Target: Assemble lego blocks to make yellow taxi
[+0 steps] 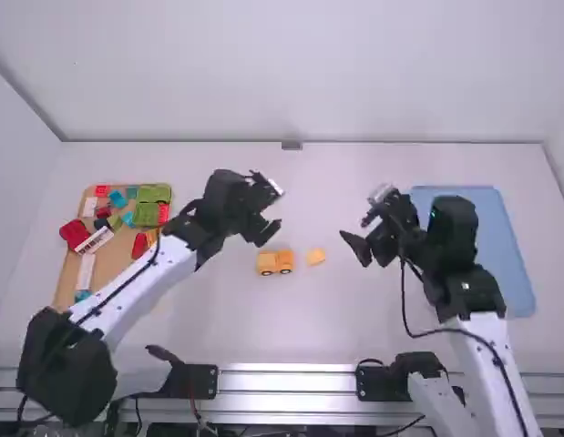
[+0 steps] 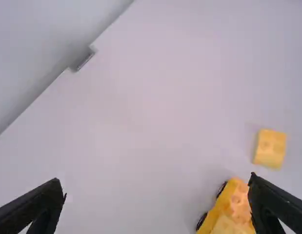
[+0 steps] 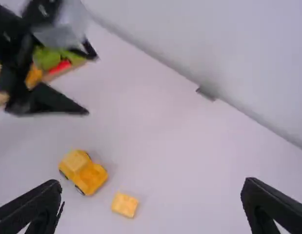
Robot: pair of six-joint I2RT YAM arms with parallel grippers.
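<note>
Silver rail [image 1: 286, 381] noted nearest, along the near edge in the high view. Yellow car [image 1: 275, 262] seen upright mid-tabletop [image 1: 309, 319], with yellow block [image 1: 316, 257] just right of it, not touching. The left pincer [image 1: 277, 208] is held beyond the car, the right pincer [image 1: 355, 229] right of the block; both spread. Brown tray [image 1: 113, 259] of mixed blocks placed left, blue mat [image 1: 505, 246] right.

Left wrist view: fingers well apart, nothing pinched; car partly covered by one finger.

Right wrist view: fingers wide apart, nothing pinched; car and block seen separate.
</note>
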